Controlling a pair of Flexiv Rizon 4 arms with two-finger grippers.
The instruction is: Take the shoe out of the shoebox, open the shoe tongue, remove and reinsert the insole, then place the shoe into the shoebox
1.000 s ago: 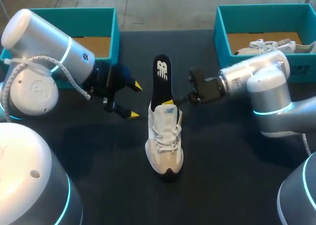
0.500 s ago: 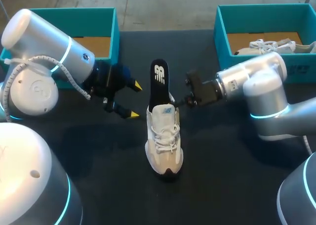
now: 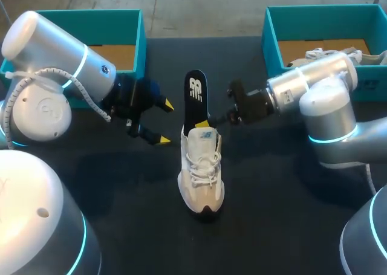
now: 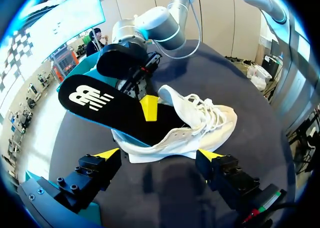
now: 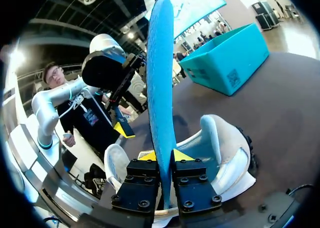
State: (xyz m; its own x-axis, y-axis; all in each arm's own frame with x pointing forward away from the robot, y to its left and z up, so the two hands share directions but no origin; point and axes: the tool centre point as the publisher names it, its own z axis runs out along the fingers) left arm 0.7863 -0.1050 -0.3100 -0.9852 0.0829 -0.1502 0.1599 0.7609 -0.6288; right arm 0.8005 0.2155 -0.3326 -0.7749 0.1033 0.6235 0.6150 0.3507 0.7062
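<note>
Dark tabletop [image 3: 284, 190], white shoe [image 3: 202, 172] upright on its sole, between the two claws. Right claw [image 5: 163, 157] is pinching the insole [image 5: 161, 62], one finger on each face. The insole stands up past the fingertips, with its lower end inside the shoe's heel opening just ahead of this claw. Left claw [image 3: 164, 122] is spread wide and holds nothing. The shoe sits ahead of its fingers, apart from them. Left shoebox [image 3: 115, 18] is behind the left claw; right shoebox [image 3: 314, 21] is behind the right claw.
</note>
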